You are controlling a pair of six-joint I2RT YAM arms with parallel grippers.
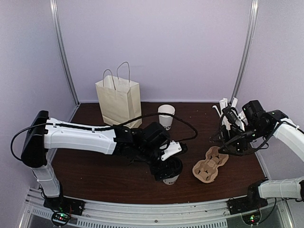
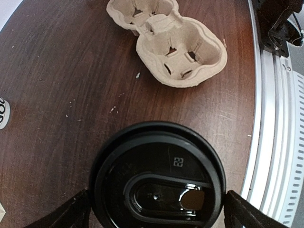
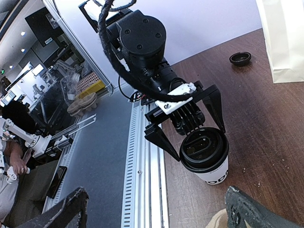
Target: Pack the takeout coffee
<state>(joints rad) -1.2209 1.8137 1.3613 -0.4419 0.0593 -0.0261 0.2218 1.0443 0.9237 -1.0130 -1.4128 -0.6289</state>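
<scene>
Black-lidded cup (image 3: 205,149) between spread left fingers (image 3: 160,140), open-topped cup (image 1: 166,115) beside bag (image 1: 118,102), right fingers (image 3: 66,209) spread

The left arm (image 1: 80,135) and right arm (image 1: 290,134) have smooth white shells between black joint housings. A thin black cable (image 1: 183,122) loops along the left one. The left tool (image 3: 197,140) has black tapered fingers (image 3: 161,141), a white plate (image 3: 176,97) and a round black motor cap (image 3: 142,35) dotted with small screws.
</scene>
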